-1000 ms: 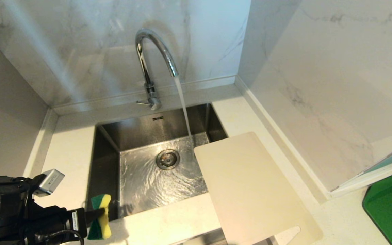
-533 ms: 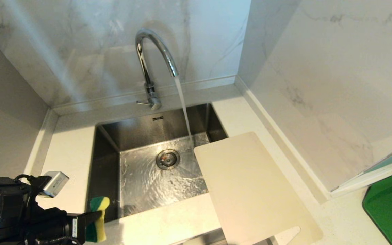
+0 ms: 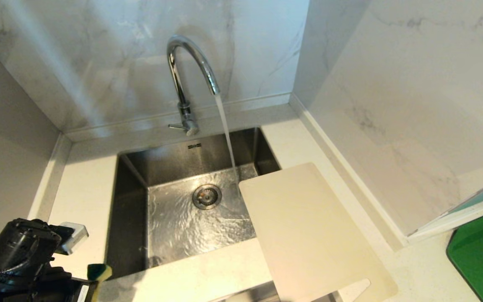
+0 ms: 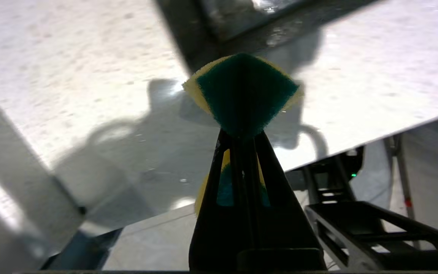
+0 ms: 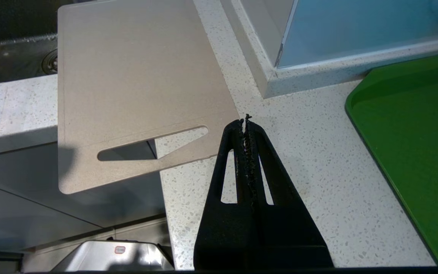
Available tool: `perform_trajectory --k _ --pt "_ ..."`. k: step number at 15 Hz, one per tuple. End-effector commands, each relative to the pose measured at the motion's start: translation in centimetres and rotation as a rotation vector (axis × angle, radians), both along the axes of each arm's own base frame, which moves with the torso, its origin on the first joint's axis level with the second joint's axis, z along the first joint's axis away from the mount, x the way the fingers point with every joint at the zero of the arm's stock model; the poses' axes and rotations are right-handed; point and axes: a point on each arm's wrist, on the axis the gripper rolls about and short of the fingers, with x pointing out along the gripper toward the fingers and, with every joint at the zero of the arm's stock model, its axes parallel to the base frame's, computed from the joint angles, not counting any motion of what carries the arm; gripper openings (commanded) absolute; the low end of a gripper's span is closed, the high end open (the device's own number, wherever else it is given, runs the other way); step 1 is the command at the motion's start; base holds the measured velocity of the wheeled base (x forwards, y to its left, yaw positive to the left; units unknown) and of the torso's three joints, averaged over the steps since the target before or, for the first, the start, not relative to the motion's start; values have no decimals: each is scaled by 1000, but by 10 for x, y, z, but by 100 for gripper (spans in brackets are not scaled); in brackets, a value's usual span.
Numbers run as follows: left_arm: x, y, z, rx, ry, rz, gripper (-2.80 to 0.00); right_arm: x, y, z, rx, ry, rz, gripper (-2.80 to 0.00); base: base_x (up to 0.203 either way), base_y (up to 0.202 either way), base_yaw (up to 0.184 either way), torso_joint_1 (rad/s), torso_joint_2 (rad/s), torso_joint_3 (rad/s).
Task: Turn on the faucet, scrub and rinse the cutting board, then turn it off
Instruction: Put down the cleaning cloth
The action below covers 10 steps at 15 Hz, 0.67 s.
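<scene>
Gripping a green-and-yellow sponge tightly between its closed fingers, the left gripper sits at the near left corner of the scene, low over the white speckled countertop beside the near left corner of the sink. In the head view only the tip of the sponge shows there, past the black arm and its small silver camera box.

Further right, the stainless sink holds rippling water around its round drain. Behind it, at the marble back wall, stands the faucet, its thin lever pointing left at the base, and a steady stream of water falls from the arched spout into the basin, landing just beside the far left corner of the cutting board.

That off-white board lies flat across the sink's right near corner and the counter, partly overhanging the basin and also the counter's front edge, slot handle at the near end. The right gripper hovers just beside that handle end, over the counter, its fingers pressed together on nothing. At the far right a green tray rests on the counter, next to a pale blue panel.
</scene>
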Motion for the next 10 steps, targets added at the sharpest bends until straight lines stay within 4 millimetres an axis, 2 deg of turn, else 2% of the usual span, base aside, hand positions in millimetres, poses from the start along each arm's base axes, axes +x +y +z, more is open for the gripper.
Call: perform_trajectory --k 1,10 --pt "11 11 -4 34 22 66 -280 0 0 0 0 0 0 -280 0 0 0 0 0 0" --pt "29 50 -20 71 119 217 -280 0 0 0 1 0 1 -280 0 0 0 0 0 0"
